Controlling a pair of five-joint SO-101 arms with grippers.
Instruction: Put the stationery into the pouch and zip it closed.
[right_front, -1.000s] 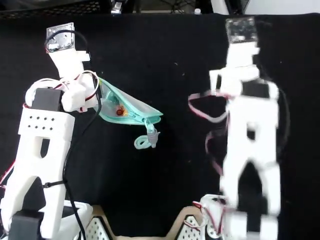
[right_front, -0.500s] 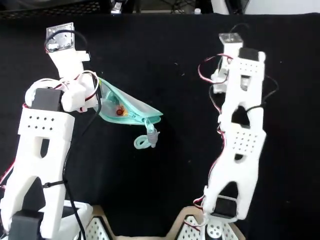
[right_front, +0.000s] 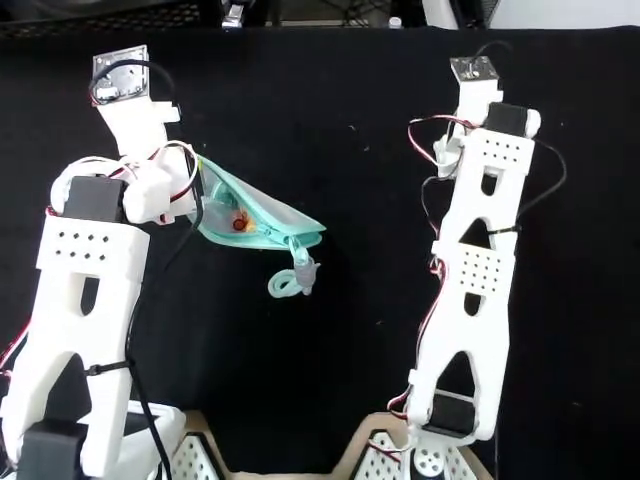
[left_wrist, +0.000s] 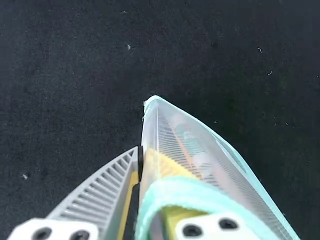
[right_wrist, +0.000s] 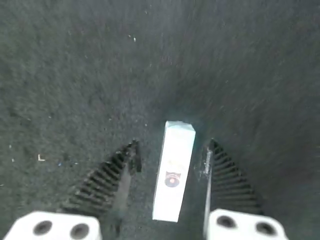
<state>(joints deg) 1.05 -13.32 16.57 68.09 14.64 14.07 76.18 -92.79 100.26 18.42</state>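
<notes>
The left end effector (left_wrist: 141, 162) is clamped on one edge of the mint pouch (right_front: 262, 218), holding it off the counter (right_front: 350, 340). Something orange sits inside, and the zip strap (right_front: 290, 282) dangles below. Over on the right, the right end effector (right_wrist: 171, 146) hovers with its fingers spread either side of a small white box (right_wrist: 174, 172), probably an eraser, lying flat on the counter, well apart from the pouch. Risk-wise, the box sits closer to one finger than the other, so closing could nudge or twist it out. And with the pouch pinched by one edge only, its mouth may sag, making the drop-in miss.
</notes>
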